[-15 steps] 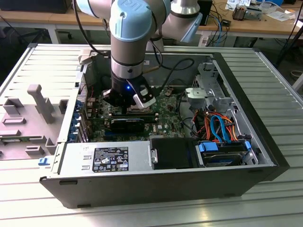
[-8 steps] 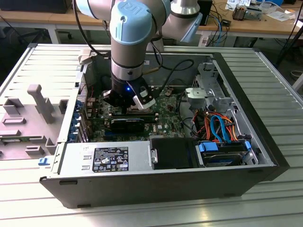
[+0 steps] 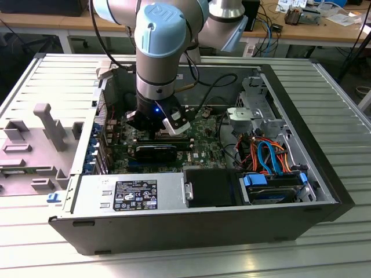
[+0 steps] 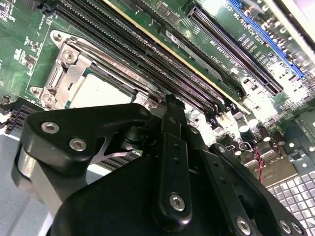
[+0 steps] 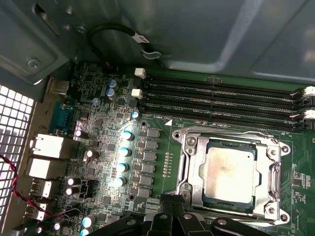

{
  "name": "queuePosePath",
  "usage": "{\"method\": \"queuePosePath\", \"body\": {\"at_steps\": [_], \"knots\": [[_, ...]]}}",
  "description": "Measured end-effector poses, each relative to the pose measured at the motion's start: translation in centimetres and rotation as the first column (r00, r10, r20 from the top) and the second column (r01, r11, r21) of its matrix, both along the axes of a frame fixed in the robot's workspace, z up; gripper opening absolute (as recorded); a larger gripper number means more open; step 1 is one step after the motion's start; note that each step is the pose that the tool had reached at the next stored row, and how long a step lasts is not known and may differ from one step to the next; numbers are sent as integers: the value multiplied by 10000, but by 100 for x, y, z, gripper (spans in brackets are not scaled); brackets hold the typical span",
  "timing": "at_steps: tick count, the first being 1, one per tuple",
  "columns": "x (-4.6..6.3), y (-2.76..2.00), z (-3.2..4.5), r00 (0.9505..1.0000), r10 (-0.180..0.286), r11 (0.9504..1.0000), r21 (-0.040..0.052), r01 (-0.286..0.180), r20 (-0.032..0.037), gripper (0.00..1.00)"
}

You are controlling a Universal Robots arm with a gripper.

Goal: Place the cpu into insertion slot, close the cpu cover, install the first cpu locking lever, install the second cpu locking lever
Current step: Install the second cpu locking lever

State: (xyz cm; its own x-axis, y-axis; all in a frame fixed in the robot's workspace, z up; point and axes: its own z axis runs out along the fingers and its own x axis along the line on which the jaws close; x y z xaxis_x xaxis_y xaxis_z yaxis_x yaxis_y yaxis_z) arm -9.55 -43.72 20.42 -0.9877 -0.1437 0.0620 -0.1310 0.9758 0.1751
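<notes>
the cpu [image 5: 229, 174] sits flat in the slot [image 5: 189, 142] on the green board [image 5: 157, 147], and the cover [image 5: 275, 174] lies closed around it, its window showing the silver top. the gripper [image 5: 170, 205] hangs just beside the socket edge, its fingers [image 4: 172, 142] together and holding nothing, as far as i can see. in the exterior view the arm [image 3: 156, 52] reaches down into the open case [image 3: 324, 174].

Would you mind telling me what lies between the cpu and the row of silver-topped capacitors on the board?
In the first wrist view, the cpu cover's silver frame edge, then a column of small dark square components, lie between the cpu and the capacitors.
</notes>
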Motion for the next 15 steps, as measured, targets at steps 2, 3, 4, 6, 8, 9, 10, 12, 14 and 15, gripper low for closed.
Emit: {"method": "queuePosePath", "body": {"at_steps": [2,3,4,6,8,9,10,12,14,15], "knots": [[-1,-16,-5,10000,-2,10000,-2,2,-1,11],[-1,-17,-10,10000,-2,10000,-4,2,-2,11],[-1,-17,-16,10000,-1,10000,-1,1,-5,11],[0,-16,-36,10000,-1,10000,65,1,0,11],[0,-16,-36,10000,-1,10000,86,1,-6,11],[0,-16,-36,10000,-1,10000,88,1,-5,11],[0,-19,-36,10000,-1,10000,89,1,-5,11],[0,-23,-29,10000,-1,10000,24,1,-2,11],[0,-27,-7,10000,0,10000,-96,0,-6,11],[0,-26,-1,10000,0,9999,-145,0,-7,11]]}}
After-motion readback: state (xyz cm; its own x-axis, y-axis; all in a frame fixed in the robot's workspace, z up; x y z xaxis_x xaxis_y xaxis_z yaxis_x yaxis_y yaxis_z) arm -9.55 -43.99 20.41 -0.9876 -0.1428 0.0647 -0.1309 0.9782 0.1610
